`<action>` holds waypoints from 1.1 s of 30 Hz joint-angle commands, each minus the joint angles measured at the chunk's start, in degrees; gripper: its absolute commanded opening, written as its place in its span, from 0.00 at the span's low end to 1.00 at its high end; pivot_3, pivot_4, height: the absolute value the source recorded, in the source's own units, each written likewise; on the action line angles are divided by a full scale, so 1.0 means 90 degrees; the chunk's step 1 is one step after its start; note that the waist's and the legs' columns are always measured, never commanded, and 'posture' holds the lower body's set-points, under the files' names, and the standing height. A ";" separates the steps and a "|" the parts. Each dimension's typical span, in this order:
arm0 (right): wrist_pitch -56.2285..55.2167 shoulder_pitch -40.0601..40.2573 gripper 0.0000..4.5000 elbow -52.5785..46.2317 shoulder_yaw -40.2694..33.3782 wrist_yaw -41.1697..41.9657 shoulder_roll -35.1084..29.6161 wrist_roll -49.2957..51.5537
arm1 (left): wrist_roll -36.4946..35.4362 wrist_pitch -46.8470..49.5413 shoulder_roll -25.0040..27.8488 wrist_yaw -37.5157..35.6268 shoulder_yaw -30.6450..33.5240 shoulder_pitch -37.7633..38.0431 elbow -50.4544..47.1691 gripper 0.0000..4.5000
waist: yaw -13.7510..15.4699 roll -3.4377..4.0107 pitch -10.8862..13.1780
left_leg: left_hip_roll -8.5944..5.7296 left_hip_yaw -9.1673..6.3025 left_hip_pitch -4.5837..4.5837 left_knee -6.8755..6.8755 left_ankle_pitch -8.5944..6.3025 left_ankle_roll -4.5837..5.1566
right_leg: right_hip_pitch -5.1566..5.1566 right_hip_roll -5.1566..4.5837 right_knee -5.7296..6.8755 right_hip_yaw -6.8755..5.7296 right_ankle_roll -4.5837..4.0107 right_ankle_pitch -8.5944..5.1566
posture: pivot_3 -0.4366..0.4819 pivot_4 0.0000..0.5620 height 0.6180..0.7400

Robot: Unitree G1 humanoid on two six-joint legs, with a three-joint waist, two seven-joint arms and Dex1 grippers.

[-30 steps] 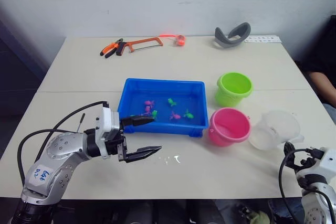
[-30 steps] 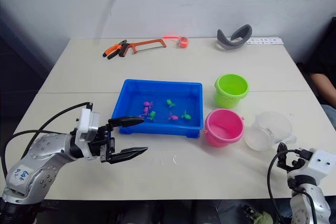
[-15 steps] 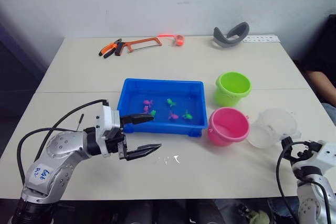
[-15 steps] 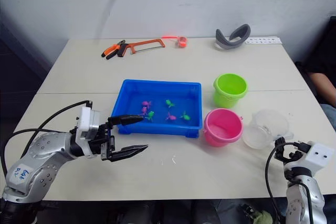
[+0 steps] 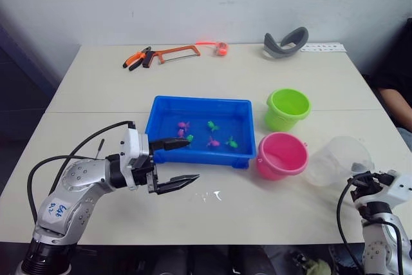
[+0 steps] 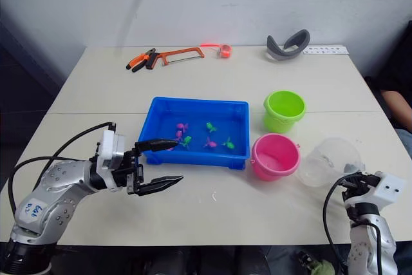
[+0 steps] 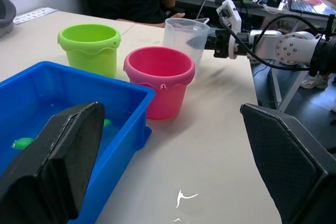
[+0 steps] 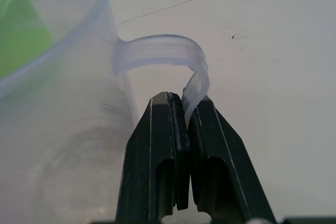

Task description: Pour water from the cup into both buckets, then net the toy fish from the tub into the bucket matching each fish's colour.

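The clear cup point(image 5: 340, 159) stands upright at the table's right, just right of the pink bucket point(image 5: 281, 154). My right gripper point(image 8: 185, 109) is shut on the cup's thin curved handle point(image 8: 173, 56), at the near right table edge. The lime green bucket point(image 5: 287, 109) stands behind the pink one. Several pink and green toy fish point(image 5: 210, 125) lie in the water of the blue tub point(image 5: 199, 100) at mid-table. My left gripper point(image 5: 192, 159) hovers open and empty at the tub's near left corner, one finger over its rim.
A hacksaw point(image 5: 177, 52), orange-handled pliers point(image 5: 136, 60) and a small red roll point(image 5: 221, 48) lie at the table's far edge, with a grey curved band point(image 5: 284, 42) to their right. A person's arm point(image 5: 394, 104) rests beside the table's right side.
My right gripper has closed on the cup's handle, and the cup still stands upright. The left arm has hardly moved.
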 commanded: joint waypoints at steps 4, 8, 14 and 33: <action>-0.0176 0.0390 0.01 -0.1229 -0.0290 0.0207 -0.0610 -0.0108 | -0.0004 -0.0106 -0.0091 -0.0016 0.0000 -0.0126 0.0061 1.00 | 0.0001 0.0009 0.0005 | -0.0001 0.0001 0.0000 0.0000 0.0000 0.0000 | 0.0000 0.0000 0.0000 0.0002 0.0001 0.0001 | 0.48 0.27 1.00; 0.0331 0.0522 0.01 -0.2015 -0.0263 -0.0168 -0.1318 -0.0688 | -0.0059 -0.0044 -0.0150 -0.0006 -0.0037 -0.0355 0.0167 1.00 | -0.0003 0.0018 0.0011 | 0.0000 0.0001 0.0000 0.0000 0.0001 -0.0001 | -0.0001 0.0000 0.0000 0.0002 0.0001 0.0001 | 0.48 0.27 1.00; 0.1100 0.0689 0.01 -0.2982 -0.0238 -0.0115 -0.2436 -0.1454 | -0.0187 0.0226 -0.0320 0.0047 -0.0137 -0.0781 0.0261 1.00 | 0.0030 0.0016 0.0014 | -0.0001 0.0000 -0.0005 0.0001 0.0003 -0.0004 | -0.0002 0.0004 -0.0002 -0.0004 0.0003 0.0001 | 0.48 0.27 1.00; -0.0360 0.0399 0.01 -0.3138 0.0767 -0.0572 -0.2974 -0.4895 | 0.0159 0.0193 -0.0647 0.0120 -0.0509 -0.0953 0.0438 1.00 | 0.0034 -0.0009 0.0029 | -0.0003 0.0001 -0.0012 0.0004 0.0025 -0.0019 | -0.0002 0.0021 -0.0015 -0.0005 0.0017 0.0007 | 0.48 0.27 1.00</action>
